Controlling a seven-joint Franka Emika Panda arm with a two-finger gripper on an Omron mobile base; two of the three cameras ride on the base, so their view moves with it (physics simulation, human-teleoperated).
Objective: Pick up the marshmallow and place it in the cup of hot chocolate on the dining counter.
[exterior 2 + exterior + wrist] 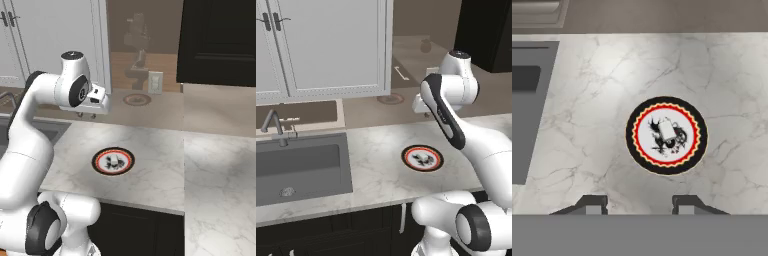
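Note:
The marshmallow is a tiny white lump lying on a round red-rimmed plate on the marble worktop. It also shows as the marshmallow on the plate. My gripper hangs high above the worktop, open and empty, pointing down. The plate lies just ahead of the fingertips and a little to the right. The cup of hot chocolate and the dining counter are out of view.
A grey sink with a faucet is set into the worktop left of the plate. White wall cabinets hang above. A black tall unit stands at the right, with more marble top below it.

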